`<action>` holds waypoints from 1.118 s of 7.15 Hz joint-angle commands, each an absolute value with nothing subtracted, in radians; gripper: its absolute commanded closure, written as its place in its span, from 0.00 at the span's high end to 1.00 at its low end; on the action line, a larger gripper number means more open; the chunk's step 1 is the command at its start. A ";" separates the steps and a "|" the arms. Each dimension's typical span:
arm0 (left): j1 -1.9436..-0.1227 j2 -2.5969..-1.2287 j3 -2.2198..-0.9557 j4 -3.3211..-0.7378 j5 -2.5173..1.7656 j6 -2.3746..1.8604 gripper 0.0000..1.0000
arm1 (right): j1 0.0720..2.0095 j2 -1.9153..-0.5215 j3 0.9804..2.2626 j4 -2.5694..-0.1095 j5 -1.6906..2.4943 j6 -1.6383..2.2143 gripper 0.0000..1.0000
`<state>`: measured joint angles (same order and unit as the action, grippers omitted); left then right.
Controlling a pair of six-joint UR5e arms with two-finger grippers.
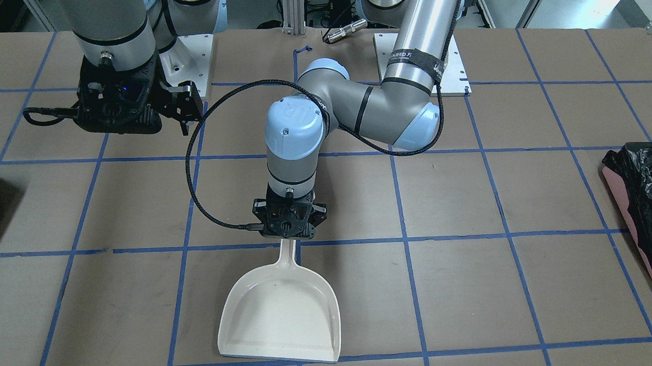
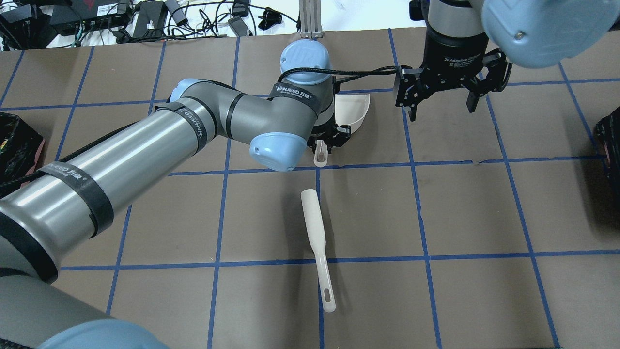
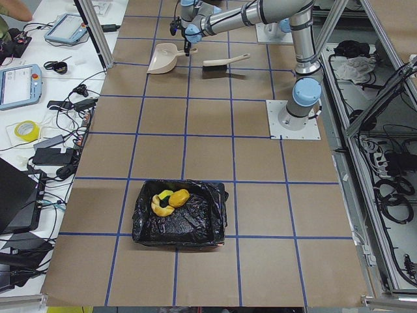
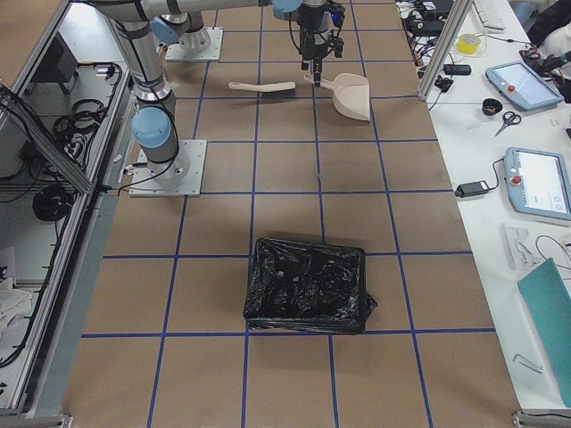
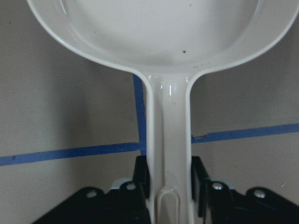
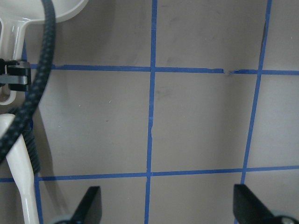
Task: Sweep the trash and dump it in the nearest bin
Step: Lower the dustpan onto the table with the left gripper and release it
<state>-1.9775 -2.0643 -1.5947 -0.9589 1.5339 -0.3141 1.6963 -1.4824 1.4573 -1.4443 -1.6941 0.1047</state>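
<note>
With trash [image 3: 169, 199] in the bin [image 3: 140, 222], left end effector [image 5: 170, 177] clamps the empty dustpan [image 1: 279, 311] on the desk [image 1: 470, 198], right end effector [image 2: 441, 111] gapes empty; releasing looks next.

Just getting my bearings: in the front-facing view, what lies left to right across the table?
The right arm's open black fingers → white dustpan → pink bin lined with a black bag.

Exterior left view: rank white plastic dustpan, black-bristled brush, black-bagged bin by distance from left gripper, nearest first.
1. White plastic dustpan: handle held by the left gripper.
2. Black-bristled brush: beside the dustpan, toward the robot.
3. Black-bagged bin: far down the table, nearest the camera.
</note>
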 commanded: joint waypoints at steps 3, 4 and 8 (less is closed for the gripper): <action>-1.993 -2.056 -1.632 -0.957 1.526 -0.336 0.11 | 1.695 -1.480 1.457 -1.436 -1.700 0.103 1.00; -1.991 -2.040 -1.632 -0.957 1.525 -0.337 0.67 | 1.692 -1.480 1.459 -1.437 -1.700 0.103 1.00; -1.913 -1.984 -1.614 -0.992 1.525 -0.318 1.00 | 1.695 -1.480 1.459 -1.437 -1.697 0.103 1.00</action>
